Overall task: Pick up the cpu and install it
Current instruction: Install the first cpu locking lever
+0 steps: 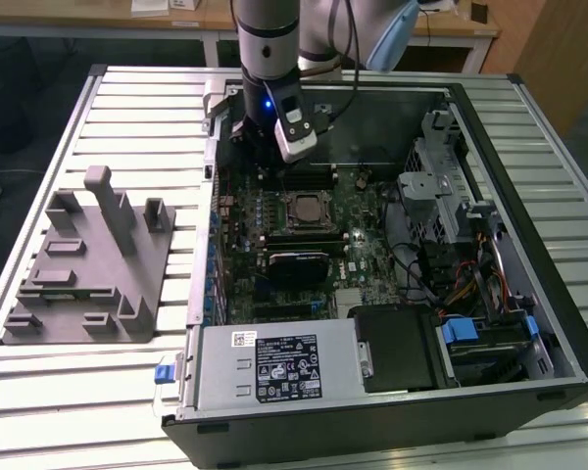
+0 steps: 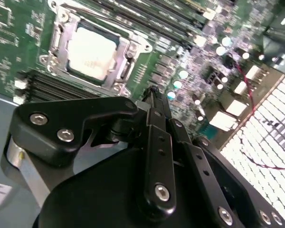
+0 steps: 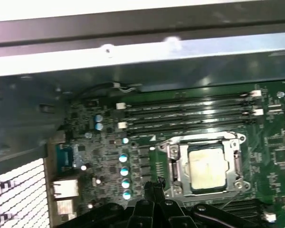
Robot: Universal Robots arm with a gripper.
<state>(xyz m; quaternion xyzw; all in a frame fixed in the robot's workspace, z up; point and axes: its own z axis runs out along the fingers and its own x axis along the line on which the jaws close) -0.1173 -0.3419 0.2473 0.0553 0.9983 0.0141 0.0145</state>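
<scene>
From the exterior view's left, we pass the grey fixture to the gripper, its tips pressed together on nothing, hovering near the socket where the cpu lies seated. We judge the chip light, stiff, slick-topped and fragile underneath, and best gripped by opposite edges.

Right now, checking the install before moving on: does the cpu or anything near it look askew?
Nothing stands out. The cpu lies flat and square inside the socket frame, its edges parallel to it. The gripper hangs beside that frame, clear of the cpu.
</scene>
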